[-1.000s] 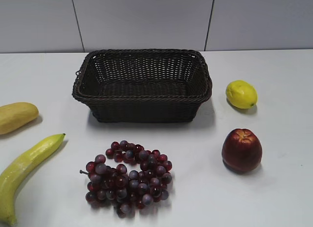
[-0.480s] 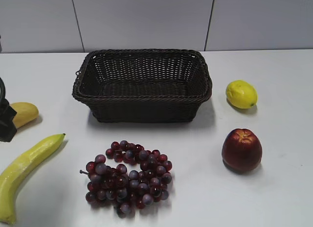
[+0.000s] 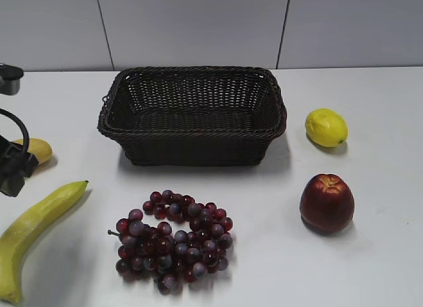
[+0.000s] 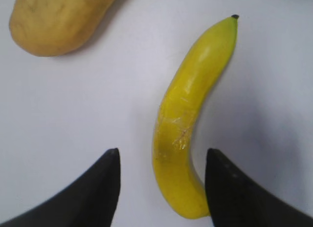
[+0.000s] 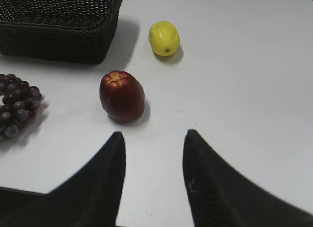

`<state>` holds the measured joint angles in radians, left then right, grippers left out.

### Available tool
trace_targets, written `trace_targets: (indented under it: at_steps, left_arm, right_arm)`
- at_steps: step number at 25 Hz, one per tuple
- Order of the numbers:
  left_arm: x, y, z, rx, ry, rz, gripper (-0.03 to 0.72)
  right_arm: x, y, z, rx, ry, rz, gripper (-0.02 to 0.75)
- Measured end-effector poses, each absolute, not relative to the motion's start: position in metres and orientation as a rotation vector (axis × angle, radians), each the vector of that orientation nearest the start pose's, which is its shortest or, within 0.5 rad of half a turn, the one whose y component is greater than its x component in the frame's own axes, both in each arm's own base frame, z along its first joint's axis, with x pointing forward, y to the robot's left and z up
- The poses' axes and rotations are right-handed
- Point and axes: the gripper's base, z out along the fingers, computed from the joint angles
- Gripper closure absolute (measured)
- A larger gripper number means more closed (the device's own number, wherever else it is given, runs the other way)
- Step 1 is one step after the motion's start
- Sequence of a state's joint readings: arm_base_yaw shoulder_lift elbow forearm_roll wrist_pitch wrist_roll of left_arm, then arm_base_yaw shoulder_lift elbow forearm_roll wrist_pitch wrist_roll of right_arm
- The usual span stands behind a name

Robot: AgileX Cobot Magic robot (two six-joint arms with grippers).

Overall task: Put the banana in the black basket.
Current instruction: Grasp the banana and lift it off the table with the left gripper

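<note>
Nearest the exterior camera, the banana (image 3: 33,237) lies on the white table (image 3: 370,267) at the lower left, its lower end just inside the frame edge. The left wrist view shows it whole: the left end effector (image 4: 161,188) hangs above it with its two dark fingers spread wide, the banana's lower end lying between them, close against the right-hand finger (image 4: 234,188); whether they touch is unclear. Beside the banana sits a bunch of dark red grapes (image 3: 173,241), and to the right a red apple (image 3: 326,202).

The right end effector (image 5: 154,183) appears only in its own wrist view, fingers apart and holding nothing, over bare table with the apple (image 5: 122,96) just ahead.

In the exterior view only part of the left arm (image 3: 13,161) shows at the left edge, half hiding a dull yellow fruit (image 3: 36,149); the left wrist view shows that fruit (image 4: 54,21) more fully, though cropped at the top.

Farther back, the black basket (image 3: 192,155) stands mid-table, with a lemon (image 3: 326,127) to its right.
</note>
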<state>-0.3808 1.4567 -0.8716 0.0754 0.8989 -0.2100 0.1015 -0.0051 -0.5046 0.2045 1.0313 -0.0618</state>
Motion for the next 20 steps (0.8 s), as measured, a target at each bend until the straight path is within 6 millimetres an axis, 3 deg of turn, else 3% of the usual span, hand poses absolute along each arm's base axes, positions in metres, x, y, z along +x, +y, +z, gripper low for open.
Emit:
trace_targets:
  at_steps: [11,20]
  left_arm:
    - [0.257,-0.097,0.166,0.394,3.044,0.054,0.150]
    - [0.269,-0.091,0.142,0.403,3.058,0.056,0.150]
  right_arm:
    - [-0.008,0.015,0.282,-0.170,1.992,0.268,0.439]
    - [-0.008,0.015,0.282,-0.170,1.992,0.268,0.439]
